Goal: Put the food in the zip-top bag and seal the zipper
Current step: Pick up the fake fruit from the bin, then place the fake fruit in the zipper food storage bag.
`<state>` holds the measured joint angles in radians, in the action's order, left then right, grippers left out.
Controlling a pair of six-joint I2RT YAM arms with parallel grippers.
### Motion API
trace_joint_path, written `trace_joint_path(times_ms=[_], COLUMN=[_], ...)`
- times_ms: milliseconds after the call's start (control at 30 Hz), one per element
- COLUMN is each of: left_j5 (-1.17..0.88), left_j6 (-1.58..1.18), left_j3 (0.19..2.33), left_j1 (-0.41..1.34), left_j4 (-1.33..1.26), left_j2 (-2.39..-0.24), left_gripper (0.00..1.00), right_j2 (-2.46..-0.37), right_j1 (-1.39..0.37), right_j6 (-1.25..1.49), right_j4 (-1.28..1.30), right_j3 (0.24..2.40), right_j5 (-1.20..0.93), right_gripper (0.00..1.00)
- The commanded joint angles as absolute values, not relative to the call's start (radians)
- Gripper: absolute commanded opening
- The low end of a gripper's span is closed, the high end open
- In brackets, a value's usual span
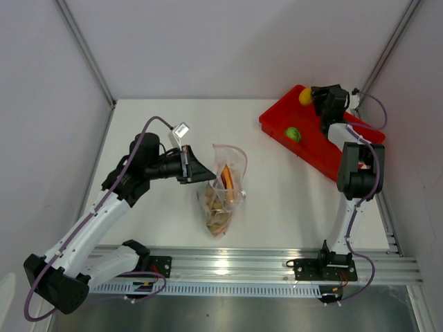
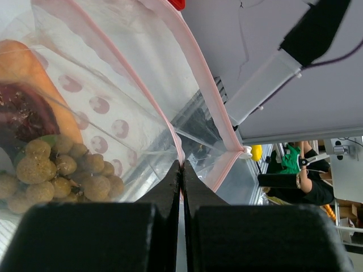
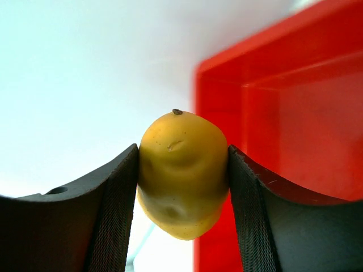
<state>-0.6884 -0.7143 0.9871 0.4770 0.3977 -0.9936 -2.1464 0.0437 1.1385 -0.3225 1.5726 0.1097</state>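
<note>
Two grips at once: left fingers clamped shut on the zipper of the zip-top bag, middle of the desk, grape bunch and orange pieces inside. Right fingers squeeze the yellow fruit between them at the red tray, far right.

No legible text, brand, number or sign in any view. The white tag is too small to read. The zip-top bag shows dot pattern only.
</note>
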Motion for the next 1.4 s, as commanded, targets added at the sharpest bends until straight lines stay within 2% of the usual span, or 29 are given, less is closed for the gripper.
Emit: trace_joint_path(times_ms=[0,167,300,467,700,900,1100,1367], left_j5=[-0.707,-0.706,-0.716,-0.693,-0.644,-0.612,-0.604,-0.588], left_j6=[-0.738,-0.753,-0.775,-0.779,-0.793,-0.810,-0.807,-0.805], left_j3=[0.971,0.934,0.913,0.925,0.922,0.910,0.933,0.936], left_j1=[0.476,0.480,0.495,0.522,0.571,0.577,0.581,0.595], left_j4=[0.365,0.353,0.324,0.334,0.334,0.328,0.328,0.370], left_j2=[-0.966,-0.956,-0.933,-0.925,-0.899,-0.871,-0.853,-0.828], left_gripper=[0.01,0.01,0.01,0.01,0.00,0.01,0.01,0.00], right_j2=[-1.937,-1.685,-1.470,-1.242,-1.040,-0.963,-0.968,-1.018], right_j1=[0.032,0.005,-0.066,-0.222,-0.481,-0.789,-1.000,-1.103], right_j6=[1.054,0.951,0.803,0.666,0.583,0.493,0.502,0.515], right_j4=[-0.339,-0.312,-0.235,-0.060,0.138,0.308,0.397,0.477], right_j3=[1.497,1.271,1.168,1.161,1.149,1.152,1.154,1.190], right_j5=[0.051,0.014,0.012,0.002,-0.020,0.136,0.237,0.347], right_gripper=[0.00,0.00,0.00,0.00,0.00,0.00,0.00,0.00])
